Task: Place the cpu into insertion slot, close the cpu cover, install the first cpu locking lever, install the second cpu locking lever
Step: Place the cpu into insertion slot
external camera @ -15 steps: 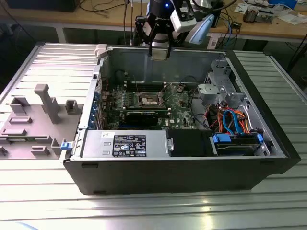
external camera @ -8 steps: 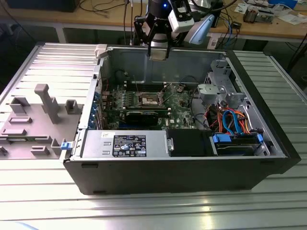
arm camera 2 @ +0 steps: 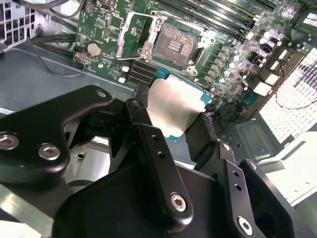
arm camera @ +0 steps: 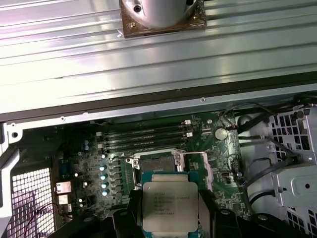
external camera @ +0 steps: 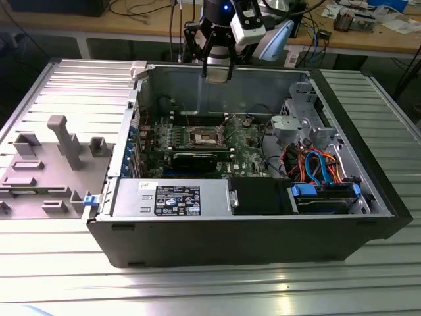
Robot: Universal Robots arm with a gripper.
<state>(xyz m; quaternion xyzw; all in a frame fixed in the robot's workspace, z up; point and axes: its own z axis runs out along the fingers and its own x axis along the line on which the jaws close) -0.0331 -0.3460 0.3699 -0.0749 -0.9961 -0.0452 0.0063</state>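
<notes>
An open desktop computer on a ribbed metal table, with a robot arm carrying a processor above it. Nearest in both wrist views, the black two-fingered gripper (arm camera 2: pixel 173 119) is clenched on the cpu (arm camera 2: pixel 177 105), one finger pressed against each of two opposite edges, so the chip hangs flat with its silver-grey metal lid facing up and a thin green border showing round it. The chip looks light, thin and stiff. Its smooth lid would probably be slippery, and its hidden underside of contacts is likely fragile, so an edge grip like this one seems the safe hold. Beyond the chip and well apart from it lies the insertion slot (arm camera 2: pixel 173 45), a dark square with a bright metal rim and nothing in it. Its fine contacts probably bend easily. Just beside the slot, the cpu cover (arm camera 2: pixel 127 32) stands hinged open as a thin silver frame. The green motherboard (arm camera 2: pixel 223 59) spreads around both. In the exterior view, the gripper (external camera: pixel 217 69) hovers at the upper middle of the frame, over the far wall of the black computer case (external camera: pixel 250 230). The slot (external camera: pixel 205 137) sits at mid-frame, lower down. A grey parts fixture (external camera: pixel 49 164) lies at the exterior view's left.
</notes>
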